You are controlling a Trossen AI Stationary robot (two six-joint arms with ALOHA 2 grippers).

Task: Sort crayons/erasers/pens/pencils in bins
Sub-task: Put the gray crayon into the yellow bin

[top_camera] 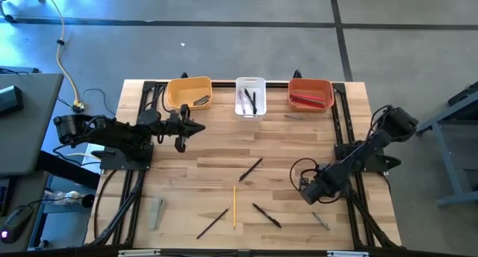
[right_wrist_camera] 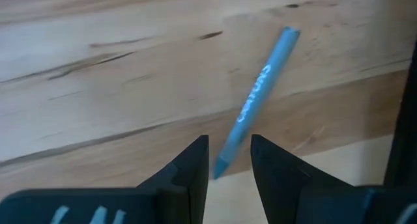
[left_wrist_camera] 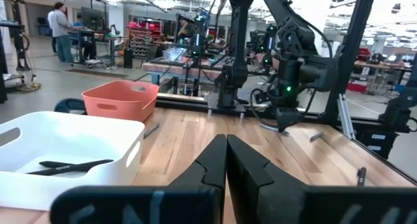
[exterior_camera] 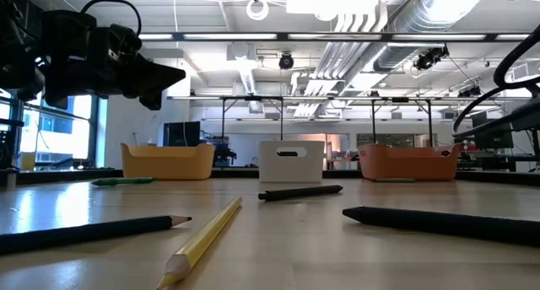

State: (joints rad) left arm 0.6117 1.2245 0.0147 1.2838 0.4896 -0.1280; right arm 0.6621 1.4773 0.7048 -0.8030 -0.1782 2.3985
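Three bins in a row along the table's upper edge; loose sticks lie in the lower centre of the high view.

The yellow bin (top_camera: 189, 93) holds two dark items; the white bin (top_camera: 250, 96) holds black pens (top_camera: 252, 101); the red bin (top_camera: 311, 93) holds red pencils (top_camera: 311, 100). The left gripper (top_camera: 193, 128), fingers closed and empty, sits below the yellow bin. The right gripper (right_wrist_camera: 228, 160), fingers slightly apart and holding nothing, hovers over a blue crayon (right_wrist_camera: 255, 100) at lower right. A yellow pencil (top_camera: 234, 205) lies at lower centre.
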